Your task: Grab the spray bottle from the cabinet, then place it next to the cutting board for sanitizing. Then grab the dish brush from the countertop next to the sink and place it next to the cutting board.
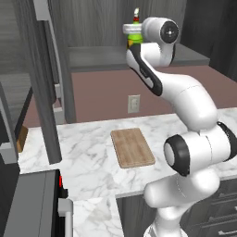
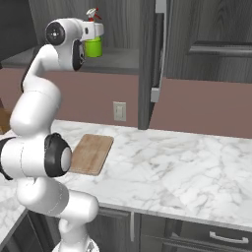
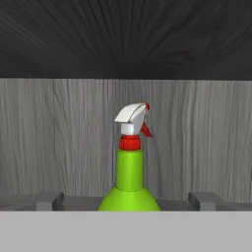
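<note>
the gripper [image 3: 129, 201] stands spread wide, one grey finger tip [image 3: 43, 201] at each side of the spray bottle [image 3: 129, 170] and neither touching it; nothing is grasped. seen from the hand, the green bottle rises upright midway between the tips, its red collar and white trigger head turned to the right, against the grey wood-grain back wall of the cabinet [image 3: 59, 133].

from the left base view, the white arm [image 1: 185, 102] climbs from the lower right, bends over the countertop [image 1: 92, 157] and reaches up to the cabinet shelf [image 1: 97, 56], where the bottle's green body [image 1: 134, 38] and red-and-white top peek out just beside the wrist. whether the tips reach the bottle cannot be told from here, as the wrist hides them.

from the right base view, the same bottle [image 2: 93, 47] stands on the grey shelf [image 2: 123, 59] against the end of the hand, with the cabinet's open door [image 2: 147, 64] and its long metal bar handle [image 2: 158, 54] to the right.

below, well apart from the bottle, the cutting board [image 1: 132, 147] lies flat on the white marble, its short end toward the wall, beneath a wall socket [image 1: 134, 103] set in the reddish-brown backsplash [image 1: 102, 92]. in the right base view the board [image 2: 91, 153] lies partly behind the arm's dark elbow joint [image 2: 56, 156]. lower drawer units [image 2: 206, 238] run under the counter edge.
</note>
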